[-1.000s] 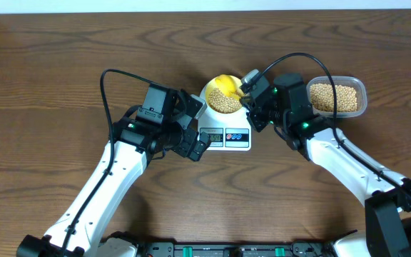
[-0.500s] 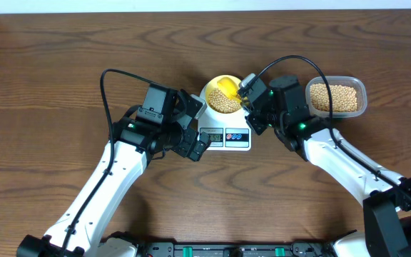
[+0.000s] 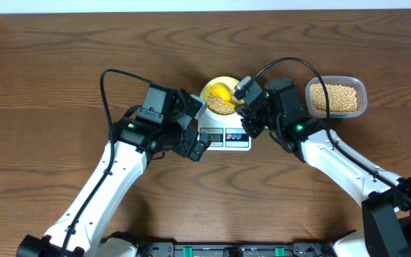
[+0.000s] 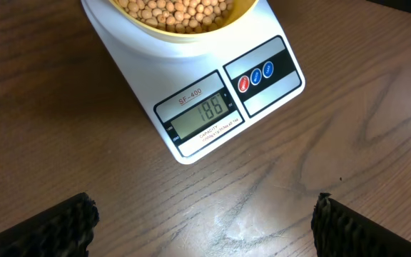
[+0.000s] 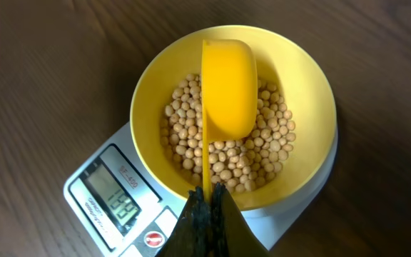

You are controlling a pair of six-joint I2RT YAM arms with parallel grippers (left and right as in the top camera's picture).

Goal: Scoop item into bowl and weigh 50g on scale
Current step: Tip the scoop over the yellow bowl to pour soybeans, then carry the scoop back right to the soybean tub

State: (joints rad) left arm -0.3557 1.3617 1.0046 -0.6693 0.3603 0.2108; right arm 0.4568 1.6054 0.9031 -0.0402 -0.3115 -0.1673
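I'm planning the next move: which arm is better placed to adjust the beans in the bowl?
Right. The right gripper is shut on the scoop, held over the beans in the bowl. The left gripper is open and empty, near the scale.

The beans (image 5: 262, 135) are small, round and tan. In the right wrist view they lie as a loose heap over the bottom of the bowl (image 5: 148, 93), well below its rim. The bowl is small, round and pale yellow. It stands upright on the rear part of the scale (image 4: 134, 50), just above centre in the overhead view. The scale is white with rounded corners and lies flat on the wood. Its front edge, towards the lower frame, has a lit display (image 4: 202, 111) with digits clear enough to read, beside a red and a blue button (image 4: 256, 77). More beans (image 3: 336, 98) fill a clear tub at upper right.
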